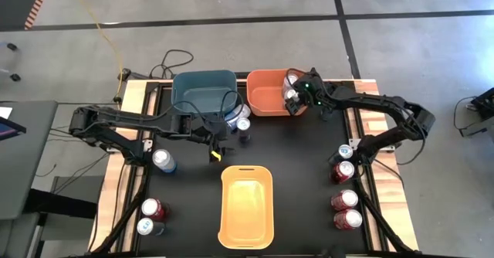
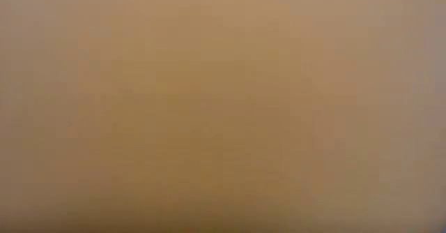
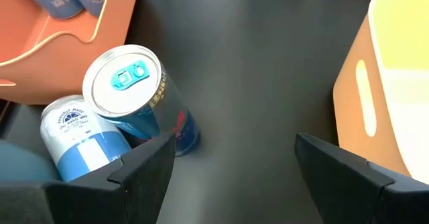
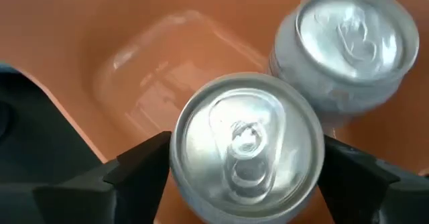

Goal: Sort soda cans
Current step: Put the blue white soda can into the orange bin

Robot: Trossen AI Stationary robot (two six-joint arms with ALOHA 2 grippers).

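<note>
- The right gripper (image 1: 293, 101) hangs over the right edge of the orange bin (image 1: 266, 92) at the far side of the table (image 1: 301, 173). In the right wrist view a silver can (image 4: 247, 147) sits between its two fingers (image 4: 127, 174), over the bin floor; whether the fingers press on it or stand just clear I cannot tell.
- A second silver can (image 4: 352, 46) stands in the same bin, touching the first.
- The left gripper (image 1: 214, 151) is open and empty over the table centre, between the blue bin (image 1: 202, 92) and the yellow bin (image 1: 247, 204).
- Just beside it, in front of the blue bin, two blue cans (image 1: 241, 123) stand touching each other; one leans on the other.
- One blue can (image 1: 163, 161) stands at the left edge, with a red can (image 1: 153, 208) and another blue one (image 1: 147, 227) nearer.
- Along the right edge: one blue can (image 1: 345, 151) and three red cans (image 1: 343, 200).
- The low view shows only a blank tan blur.
</note>
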